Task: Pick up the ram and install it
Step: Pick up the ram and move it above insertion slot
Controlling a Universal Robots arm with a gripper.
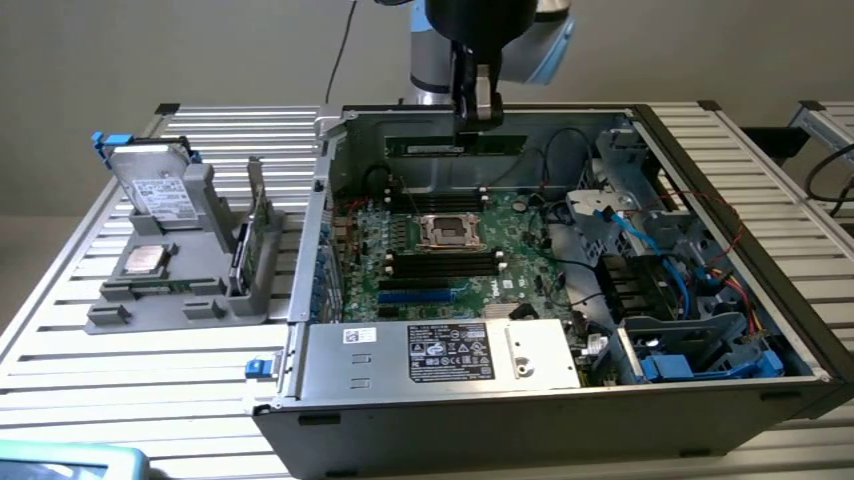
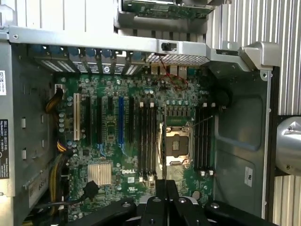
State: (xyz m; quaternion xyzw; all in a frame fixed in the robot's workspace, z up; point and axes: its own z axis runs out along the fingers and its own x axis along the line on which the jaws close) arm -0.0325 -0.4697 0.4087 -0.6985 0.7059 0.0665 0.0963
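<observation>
ARM POISED OVER OPEN PC: The hand (image 1: 477,124) hangs above the open computer case (image 1: 534,440), its 2 fingers (image 2: 161,193) pressed almost together, pinching the ram (image 1: 434,147) by its upper edge. The dark-green stick runs level directly beneath the hand, clear of the motherboard (image 1: 523,215) below. It lies parallel to the black memory slots (image 1: 441,265) flanking the CPU socket (image 1: 450,232). Well off to 1 side of the hand, beyond the case wall, a grey holder (image 1: 187,300) on the slatted desk (image 1: 134,380) carries a silver drive (image 1: 158,190).
</observation>
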